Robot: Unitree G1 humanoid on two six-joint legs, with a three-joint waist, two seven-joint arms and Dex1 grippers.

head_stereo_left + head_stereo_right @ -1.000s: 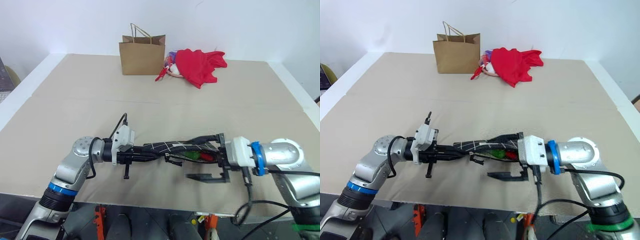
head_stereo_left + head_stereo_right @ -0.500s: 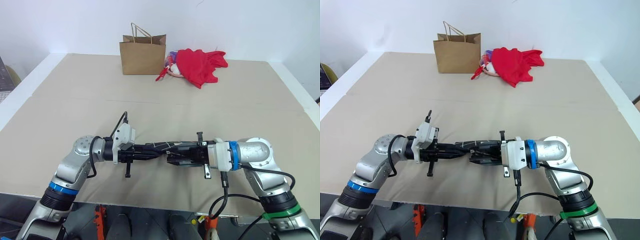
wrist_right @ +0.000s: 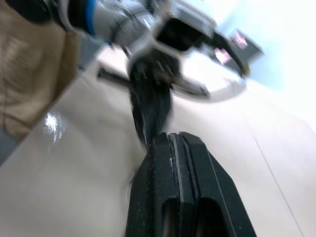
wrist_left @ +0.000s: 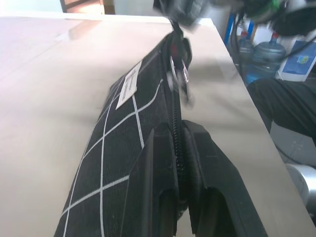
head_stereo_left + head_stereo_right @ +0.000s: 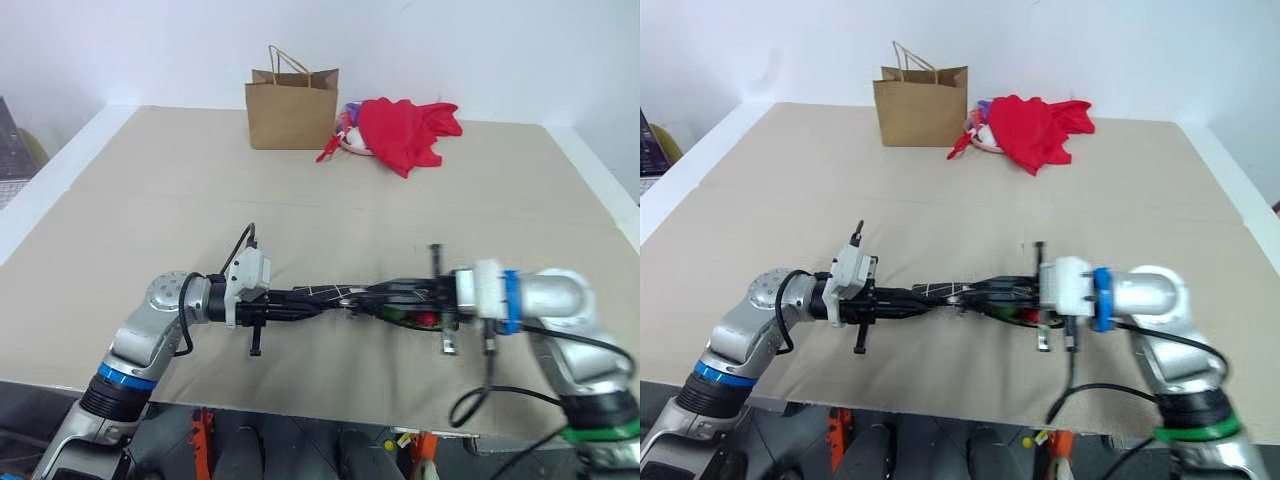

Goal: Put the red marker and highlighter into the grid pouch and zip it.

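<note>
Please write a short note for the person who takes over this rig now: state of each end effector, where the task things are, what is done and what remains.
Left end effector: shut on one end of the grid pouch, held above the table.
Right end effector: shut at the pouch's other end, at the zipper line; what it pinches is unclear.
Red marker and highlighter: inside the pouch, showing through the open gap near the right end effector.
Done: both pens are in.
Left: close the rest of the zipper.
</note>
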